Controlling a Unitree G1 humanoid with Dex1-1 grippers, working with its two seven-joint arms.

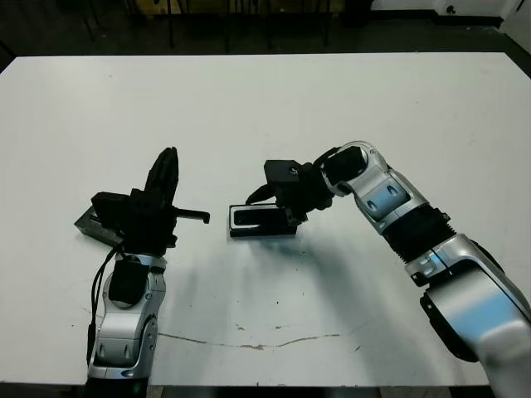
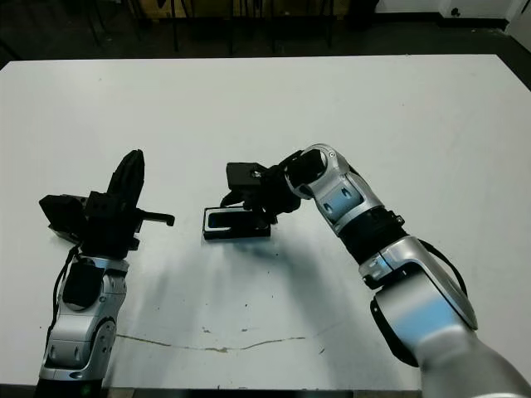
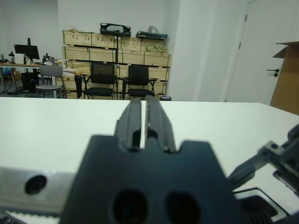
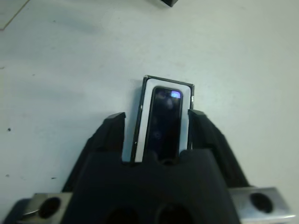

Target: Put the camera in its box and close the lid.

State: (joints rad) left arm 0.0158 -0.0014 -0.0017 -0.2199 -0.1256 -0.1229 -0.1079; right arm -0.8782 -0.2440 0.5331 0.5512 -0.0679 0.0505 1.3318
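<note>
At counter centre: slim black bar camera [image 4: 163, 122] lying inside white-lined black tray box [image 4: 145, 116]. Right gripper [image 4: 157, 125] jaws apart, straddling box. Left gripper [image 3: 144, 114] jaws together, raised, holding nothing.

Right end effector [image 2: 249, 199] over the box [image 2: 237, 224], camera [image 2: 235, 220] inside.

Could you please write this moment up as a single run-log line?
camera: in box | right gripper: open, straddling box | left gripper: shut, raised, empty | lid: on table behind left arm, not yet on
</note>
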